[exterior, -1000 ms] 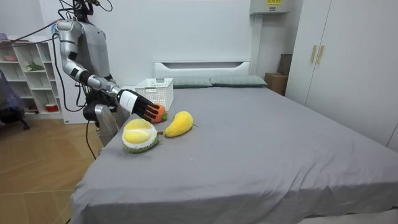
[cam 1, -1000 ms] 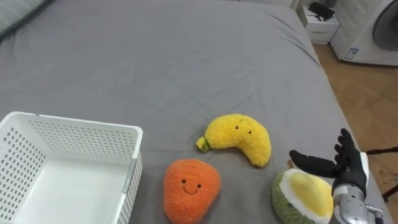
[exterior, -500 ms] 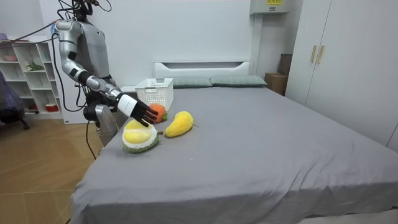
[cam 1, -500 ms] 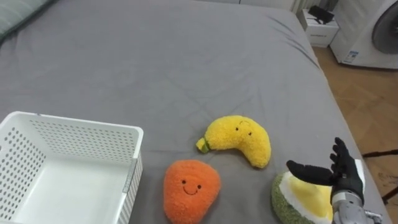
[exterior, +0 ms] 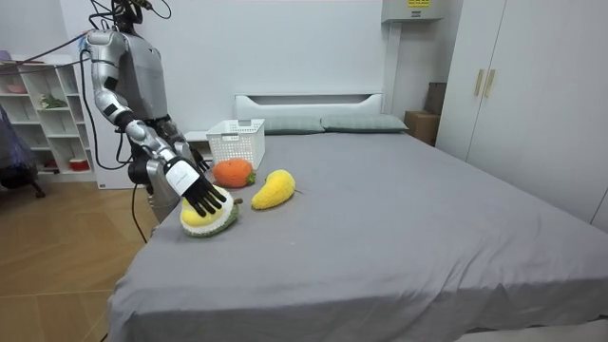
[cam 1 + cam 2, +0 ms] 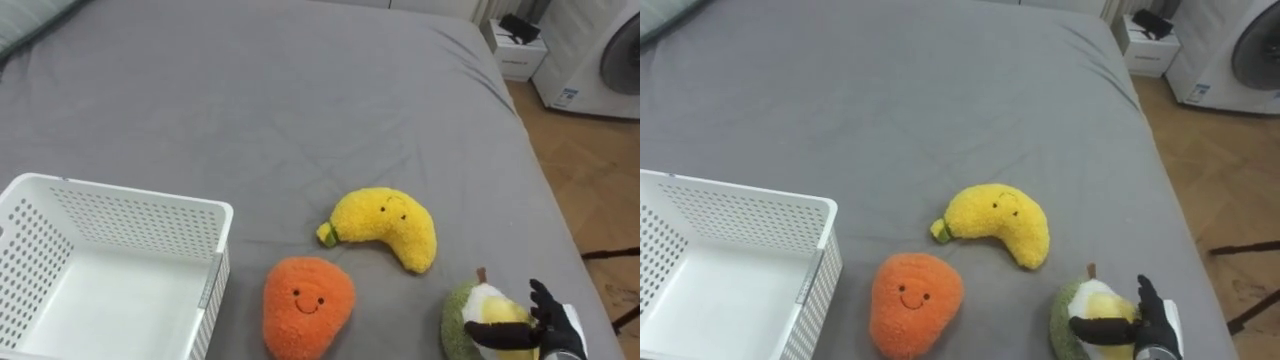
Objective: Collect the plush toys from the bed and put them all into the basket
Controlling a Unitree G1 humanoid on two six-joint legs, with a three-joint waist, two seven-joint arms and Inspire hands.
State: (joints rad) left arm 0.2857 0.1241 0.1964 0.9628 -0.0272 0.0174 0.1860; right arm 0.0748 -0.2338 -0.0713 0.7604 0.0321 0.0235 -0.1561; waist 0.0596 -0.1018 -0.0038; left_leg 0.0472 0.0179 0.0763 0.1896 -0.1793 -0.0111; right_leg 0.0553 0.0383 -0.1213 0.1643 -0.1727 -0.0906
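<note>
While the robot stands on the wooden floor at the corner of the bed (image 6: 250, 90), on the room view's left, its right arm slants down to a plush durian toy (image 6: 460, 318) that lies near the mattress edge closest to it. Its right hand (image 6: 552, 322) is laid on top of that toy with the dark fingers straight and spread, not curled round it. In the eye views the thumb stretches across the yellow flesh while the green rind shows to the left of it. Whether the toy is lifted off the grey sheet cannot be told from the eye views, but in the room view it sits on the bed under the hand. Just to the durian's upper left lies a yellow banana toy (image 6: 388, 225) with a small face, close to it but apart. Nearer the robot and left of both is an orange plush toy (image 6: 305, 305) with a smile, also on the sheet. A white perforated basket (image 6: 130, 200) stands just beside the orange toy, a narrow strip of sheet between them. Pillows (image 5: 361, 123) rest against the white headboard (image 5: 309, 103) at the far end, and a washing machine (image 6: 610, 50) stands beyond the bed's foot end.
</note>
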